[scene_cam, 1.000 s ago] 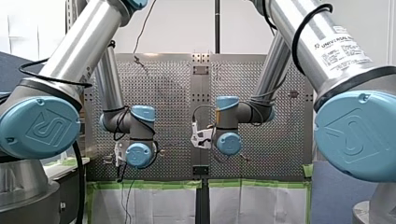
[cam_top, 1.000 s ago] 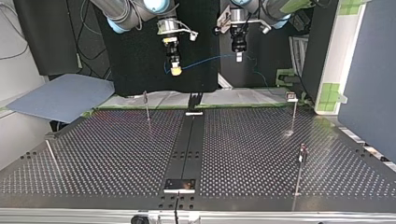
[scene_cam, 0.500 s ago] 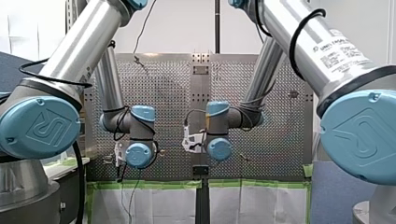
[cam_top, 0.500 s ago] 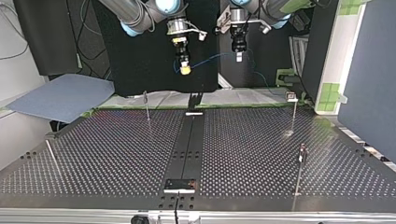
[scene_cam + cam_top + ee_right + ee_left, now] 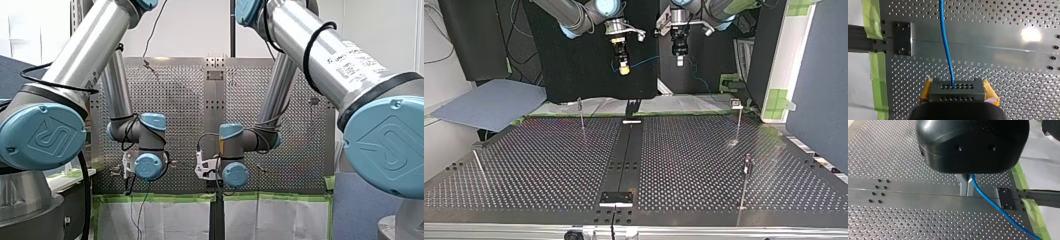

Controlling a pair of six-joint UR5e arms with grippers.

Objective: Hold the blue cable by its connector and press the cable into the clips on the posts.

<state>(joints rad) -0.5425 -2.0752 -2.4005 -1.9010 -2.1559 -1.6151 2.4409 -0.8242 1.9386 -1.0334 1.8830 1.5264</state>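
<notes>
Blue cable (image 5: 644, 61): hangs in the air between the two claws, in a shallow sag, over the desk's taped edge at the back of the top view; it touches no post.
My left claw (image 5: 967, 192): black housing with metal fingers pressed together, clenched on the cable. The cable comes out right beside the fingers and trails away over the plate below.
My right claw (image 5: 957, 88): yellow pads on either side of a dark block with rows of holes, clenched on the cable. The cable enters the middle of the block and runs straight ahead.
Connector: I cannot tell it apart in any view.
Desk (image 5: 549, 165): perforated metal with a plain strip down the middle.
Posts: thin and upright, two (image 5: 581, 114) at the top view's left and two (image 5: 738, 120) (image 5: 745, 175) at its right, all well apart from the cable.
Green tape (image 5: 873, 22): runs along the desk's edge beneath the claws.
</notes>
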